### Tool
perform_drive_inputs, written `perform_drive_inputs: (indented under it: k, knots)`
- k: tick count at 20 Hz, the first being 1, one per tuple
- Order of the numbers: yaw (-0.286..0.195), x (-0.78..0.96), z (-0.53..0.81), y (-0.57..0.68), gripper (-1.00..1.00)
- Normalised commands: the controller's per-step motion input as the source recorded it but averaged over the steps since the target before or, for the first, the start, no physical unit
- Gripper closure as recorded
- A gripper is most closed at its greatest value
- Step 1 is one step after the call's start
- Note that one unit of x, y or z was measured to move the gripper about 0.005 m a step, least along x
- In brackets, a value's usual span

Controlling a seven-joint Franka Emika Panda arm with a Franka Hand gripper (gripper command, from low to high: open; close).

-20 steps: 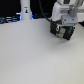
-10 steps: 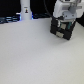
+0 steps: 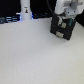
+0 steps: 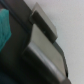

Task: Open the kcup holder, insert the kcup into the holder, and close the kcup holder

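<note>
The kcup holder (image 3: 63, 28) is a black boxy device with pale slots on its front, standing on the white table at the exterior view's upper right. My white gripper (image 3: 64, 16) hangs right over its top, touching or nearly touching it; the fingertips merge with the black box, so I cannot tell if they are open or shut. The wrist view is blurred and very close: dark grey blocky parts (image 4: 44, 47) fill it, with a teal-green patch (image 4: 5, 30) at one edge that may be the kcup's top. The kcup does not show in the exterior view.
A white upright post (image 3: 25, 10) with a blue glow at its base stands at the back, on the exterior view's left. A dark strip (image 3: 10, 20) runs along the table's far edge. The white table (image 3: 35, 55) spreads out in front.
</note>
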Motion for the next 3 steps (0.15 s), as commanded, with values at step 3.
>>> perform_drive_inputs:
  k: [3]
  knots:
    - [-0.011, 0.03, 0.04, -0.02, -1.00]
